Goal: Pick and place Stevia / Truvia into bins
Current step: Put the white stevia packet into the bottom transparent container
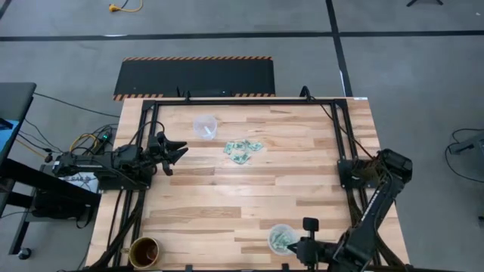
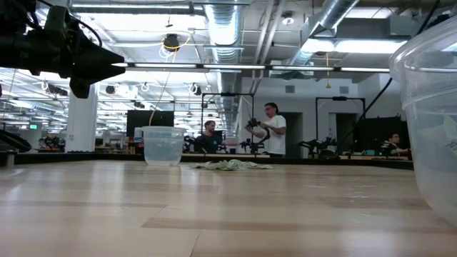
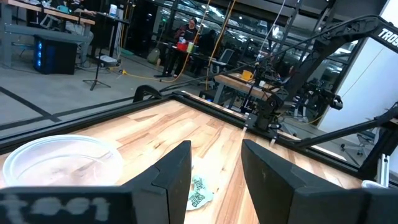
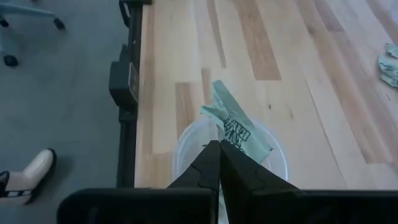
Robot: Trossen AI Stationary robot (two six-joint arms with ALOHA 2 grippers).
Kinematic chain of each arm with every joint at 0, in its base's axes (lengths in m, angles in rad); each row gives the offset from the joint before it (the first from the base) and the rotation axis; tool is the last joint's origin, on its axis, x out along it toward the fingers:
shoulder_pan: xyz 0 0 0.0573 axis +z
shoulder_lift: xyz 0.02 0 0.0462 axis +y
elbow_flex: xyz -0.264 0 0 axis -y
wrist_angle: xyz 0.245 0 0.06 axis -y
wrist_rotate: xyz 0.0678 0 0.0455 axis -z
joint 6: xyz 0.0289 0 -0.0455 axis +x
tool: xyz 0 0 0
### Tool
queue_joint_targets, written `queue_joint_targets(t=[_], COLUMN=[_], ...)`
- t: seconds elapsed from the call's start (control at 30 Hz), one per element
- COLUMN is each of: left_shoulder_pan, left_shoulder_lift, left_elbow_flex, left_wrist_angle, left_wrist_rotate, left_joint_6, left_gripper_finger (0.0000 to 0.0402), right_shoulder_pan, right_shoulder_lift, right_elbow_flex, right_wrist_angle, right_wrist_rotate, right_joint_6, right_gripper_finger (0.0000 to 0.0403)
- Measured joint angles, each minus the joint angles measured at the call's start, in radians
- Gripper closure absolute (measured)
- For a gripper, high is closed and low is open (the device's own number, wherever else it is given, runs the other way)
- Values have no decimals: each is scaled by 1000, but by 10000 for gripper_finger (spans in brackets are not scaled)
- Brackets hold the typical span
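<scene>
A pile of pale green Stevia packets (image 1: 243, 148) lies flat on the wooden table, right of a clear bin (image 1: 205, 125) at the far middle. A second clear bin (image 1: 283, 239) with packets in it stands near the front edge. My right gripper (image 4: 219, 155) (image 1: 301, 243) hangs over this bin, shut on a green packet (image 4: 239, 127). My left gripper (image 1: 178, 151) (image 3: 214, 174) stays open at the table's left side, level, pointing at the far bin (image 3: 59, 162) and the pile (image 3: 199, 193), and it touches nothing. My right gripper pinches the packet's near end (image 4: 227, 144) between its two shut fingers. The fingers slant down from the table's right side. The packet sticks out past the fingertips, creased, above the near bin's mouth (image 4: 186, 140) and clear of the table.
A brown dark-rimmed cup (image 1: 144, 251) stands at the near left corner. A black frame (image 1: 242, 101) runs along the table's far and side edges. Bare wood lies between the pile and the near bin. People stand in the room beyond the table (image 2: 271, 128).
</scene>
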Motion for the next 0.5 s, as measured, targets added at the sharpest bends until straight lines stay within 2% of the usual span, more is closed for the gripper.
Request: queue_joint_targets(t=[0.37,0.5], left_shoulder_pan=[0,0], left_shoulder_lift=[0,0], left_elbow_flex=[0,0], left_wrist_angle=[0,0], left_wrist_rotate=[0,0], left_joint_6=[0,0], left_gripper_finger=[271,271], right_shoulder_pan=[-6,-6], right_shoulder_lift=[-2,-2], right_elbow_flex=[0,0], right_wrist_angle=[2,-6], right_wrist_rotate=[-7,-8], right_joint_6=[2,2], right_gripper_finger=[402,388])
